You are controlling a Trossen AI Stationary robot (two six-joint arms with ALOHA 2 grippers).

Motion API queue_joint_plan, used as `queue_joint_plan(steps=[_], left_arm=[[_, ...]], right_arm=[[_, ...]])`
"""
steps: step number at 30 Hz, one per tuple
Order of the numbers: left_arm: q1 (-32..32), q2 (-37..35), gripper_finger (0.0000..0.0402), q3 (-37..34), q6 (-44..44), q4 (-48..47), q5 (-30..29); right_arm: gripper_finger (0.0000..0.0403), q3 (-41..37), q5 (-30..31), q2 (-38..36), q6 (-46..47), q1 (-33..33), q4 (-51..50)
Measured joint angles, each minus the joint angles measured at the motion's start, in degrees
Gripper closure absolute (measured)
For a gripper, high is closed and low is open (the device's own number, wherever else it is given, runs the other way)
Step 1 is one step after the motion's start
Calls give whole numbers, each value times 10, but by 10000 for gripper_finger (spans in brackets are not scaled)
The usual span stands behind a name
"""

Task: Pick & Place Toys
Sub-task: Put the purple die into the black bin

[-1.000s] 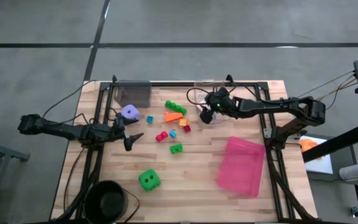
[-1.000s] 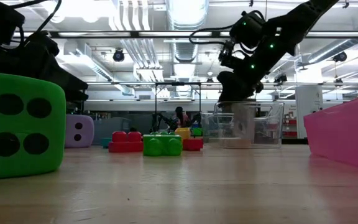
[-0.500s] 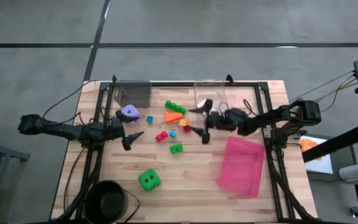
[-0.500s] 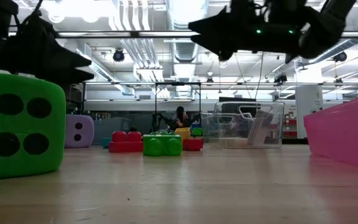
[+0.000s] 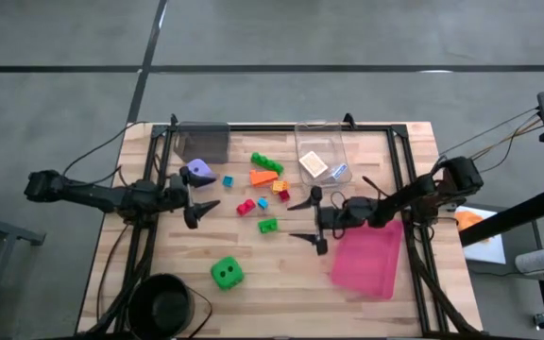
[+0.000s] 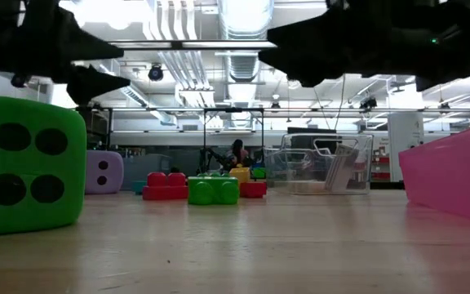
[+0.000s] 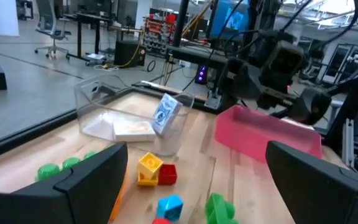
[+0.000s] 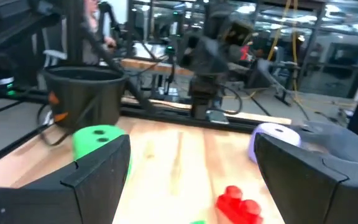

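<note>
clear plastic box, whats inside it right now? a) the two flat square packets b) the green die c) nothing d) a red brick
a: the high view shows the orange-white packet and the blue-white packet lying in the clear plastic box, and the left wrist view shows the same two inside it.

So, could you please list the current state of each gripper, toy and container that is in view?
left gripper: open, empty, near the purple die.
right gripper: open, empty, beside the pink tray.
clear plastic box: uncovered, holding two packets.
pink tray: upright, nothing visible inside.
green die: resting on the table, apart from the rest.
small bricks: loose on the table.
</note>
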Motion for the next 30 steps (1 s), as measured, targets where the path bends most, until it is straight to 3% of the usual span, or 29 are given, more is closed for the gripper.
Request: queue_joint_plan(steps=[6,14,18,24,30], left_arm=[[0,86,19,38,12,3,-6],[9,182,19,81,45,-15,-56],[34,194,19,129,35,-118,-65],[73,206,19,219,-28,-372,-95],[100,242,19,284,-75,-496,-112]], right_arm=[[63,-46,13,18,-12,10,133],[63,-122,76,-11,19,10,150],[63,-132,87,-13,60,11,137],[63,-132,92,-5,110,21,101],[63,-131,118,8,118,38,98]])
